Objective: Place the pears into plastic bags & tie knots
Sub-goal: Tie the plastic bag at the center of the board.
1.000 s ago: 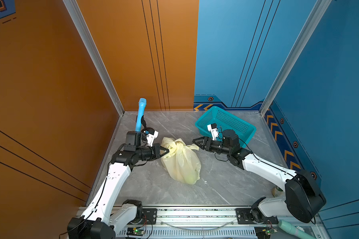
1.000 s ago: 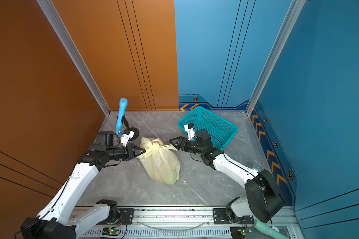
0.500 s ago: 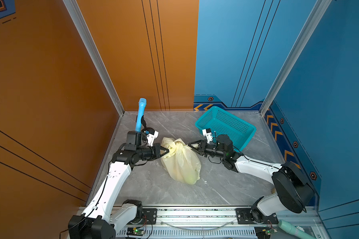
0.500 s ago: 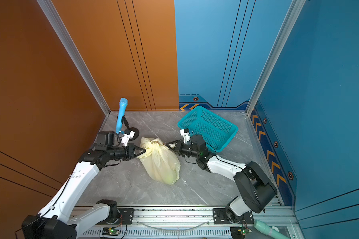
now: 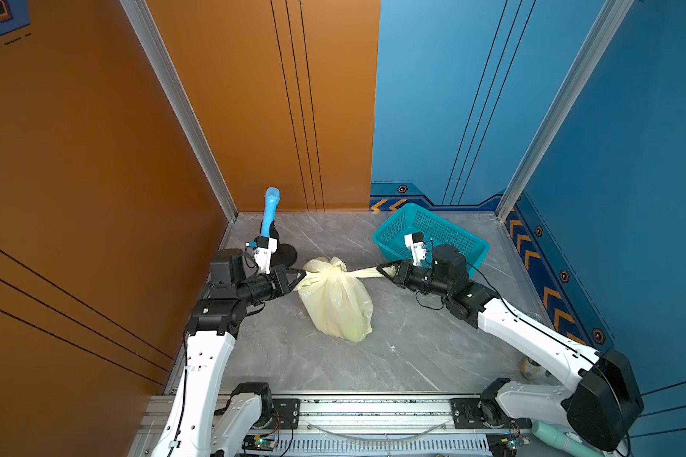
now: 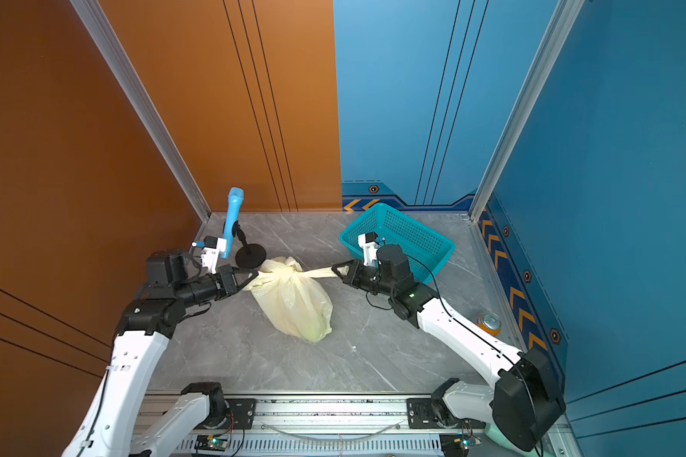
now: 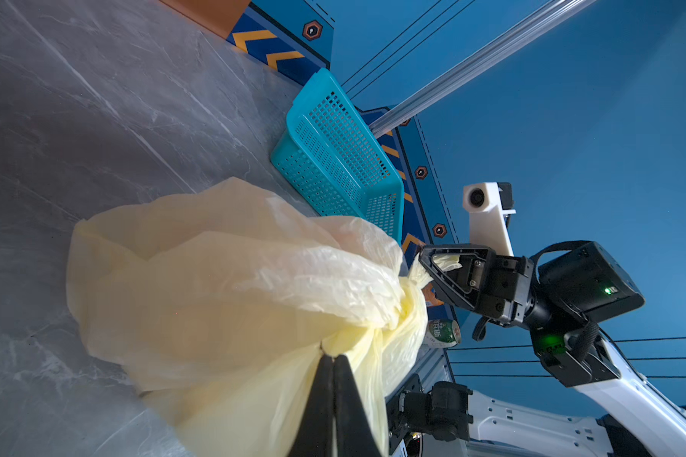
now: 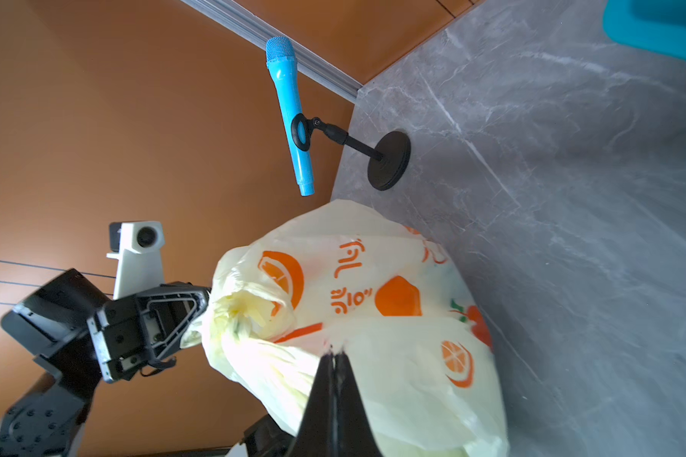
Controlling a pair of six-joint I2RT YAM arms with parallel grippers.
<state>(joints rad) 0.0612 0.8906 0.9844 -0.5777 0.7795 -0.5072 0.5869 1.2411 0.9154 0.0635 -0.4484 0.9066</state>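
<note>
The pale-yellow plastic bag [image 5: 339,306] [image 6: 296,306] hangs from my grippers over the middle of the grey table, printed with orange fruits [image 8: 397,296]. The pears are hidden inside it and show only as bulges. Its handle straps bunch into a knot [image 5: 327,271] [image 6: 290,273] at the top. My left gripper [image 5: 303,273] [image 6: 256,274] [image 7: 332,358] is shut on the strap left of the knot. My right gripper [image 5: 379,269] [image 6: 333,269] [image 8: 335,354] is shut on the other strap [image 5: 359,273], which is stretched taut to the right.
A teal perforated basket [image 5: 446,233] [image 6: 410,233] stands at the back right, just behind the right wrist. A blue microphone [image 5: 270,213] on a black stand sits at the back left. A drink can [image 6: 489,322] stands by the right wall.
My right gripper moved in to the bag, shut on the right strap and drew it out to the right. The left gripper kept its hold.
</note>
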